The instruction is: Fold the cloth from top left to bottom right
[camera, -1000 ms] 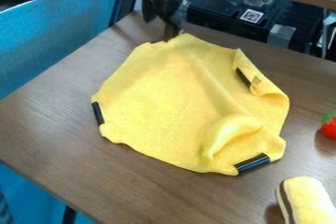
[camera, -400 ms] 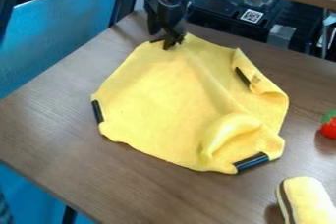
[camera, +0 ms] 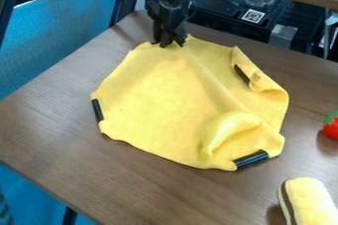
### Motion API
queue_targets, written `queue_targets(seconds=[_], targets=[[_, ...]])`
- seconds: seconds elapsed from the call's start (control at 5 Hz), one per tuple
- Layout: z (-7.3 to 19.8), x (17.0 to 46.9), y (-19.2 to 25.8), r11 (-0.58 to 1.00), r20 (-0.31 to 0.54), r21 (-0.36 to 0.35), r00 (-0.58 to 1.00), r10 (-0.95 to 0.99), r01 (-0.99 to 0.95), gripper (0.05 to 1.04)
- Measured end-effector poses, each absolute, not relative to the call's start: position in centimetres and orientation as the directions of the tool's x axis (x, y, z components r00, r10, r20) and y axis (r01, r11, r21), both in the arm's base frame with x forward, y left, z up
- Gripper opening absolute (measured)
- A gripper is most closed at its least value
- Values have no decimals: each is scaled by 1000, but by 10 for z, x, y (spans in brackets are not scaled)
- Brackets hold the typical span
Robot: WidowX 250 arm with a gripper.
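Wooden counter (camera: 59,135) carries the yellow cloth (camera: 155,93), mostly flat. Gripper (camera: 171,44) at its top edge; cannot tell whether jaws are clamped. Folds made: 0 of 1; carry to bottom right and release remain.

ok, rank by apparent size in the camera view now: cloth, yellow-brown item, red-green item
1. Cloth
2. Yellow-brown item, partly cut off by the view's edge
3. Red-green item, also cut off
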State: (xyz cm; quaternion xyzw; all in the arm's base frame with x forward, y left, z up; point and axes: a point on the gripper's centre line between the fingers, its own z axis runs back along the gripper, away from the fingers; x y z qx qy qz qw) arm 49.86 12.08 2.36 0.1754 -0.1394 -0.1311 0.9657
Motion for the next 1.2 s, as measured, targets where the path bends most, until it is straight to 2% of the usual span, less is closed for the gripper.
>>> queue_targets(seconds=[0.2, 0.4, 0.6, 1.0, 1.2], targets=[[29, 491, 117, 920, 260, 330, 917, -303, 211, 64], [56, 482, 103, 926, 333, 309, 887, -319, 217, 53], [83, 470, 66, 905, 397, 315, 826, -399, 286, 53], [63, 428, -23, 785, 285, 417, 754, -592, 458, 52], [65, 405, -48, 757, 278, 427, 725, -630, 494, 52]])
